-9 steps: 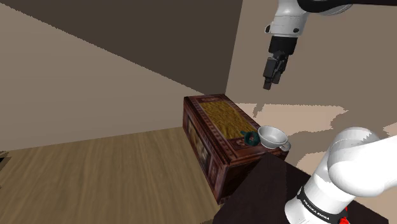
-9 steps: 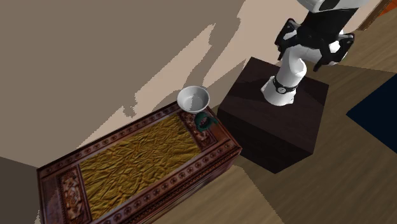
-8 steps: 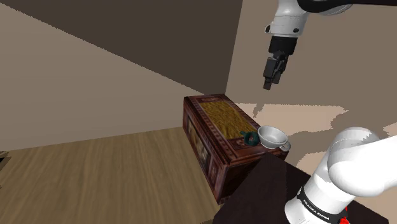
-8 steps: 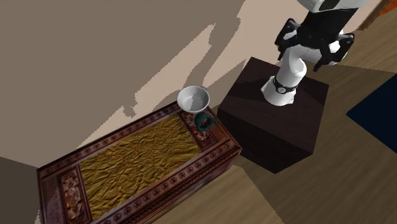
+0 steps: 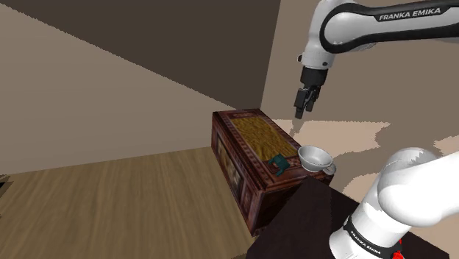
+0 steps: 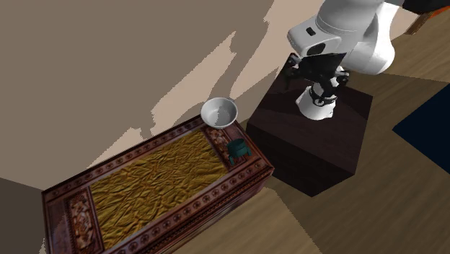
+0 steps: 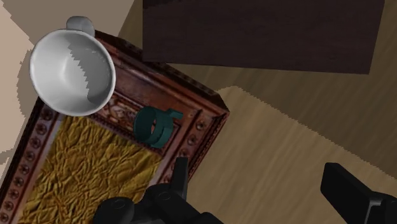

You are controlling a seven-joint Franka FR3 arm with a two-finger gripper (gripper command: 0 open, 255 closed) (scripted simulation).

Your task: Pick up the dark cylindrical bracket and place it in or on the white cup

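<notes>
**End effector open, bracket off to one side**

The Franka's end effector (image 5: 303, 103) hovers high over a carved chest (image 5: 246, 184), fingers spread wide and gripping nothing. The dark teal bracket (image 5: 279, 162) lies on the chest's patterned border, near the white cup (image 5: 315, 158) but not touching it. In the wrist cam the bracket sits outside the finger gap, beyond the finger (image 7: 180, 175) on the cup's side, and the gap itself is over bare floor (image 7: 286, 146). Likely next: a sideways shift toward the cup end, then descent. Bracket's long axis is too unclear to call.
</notes>
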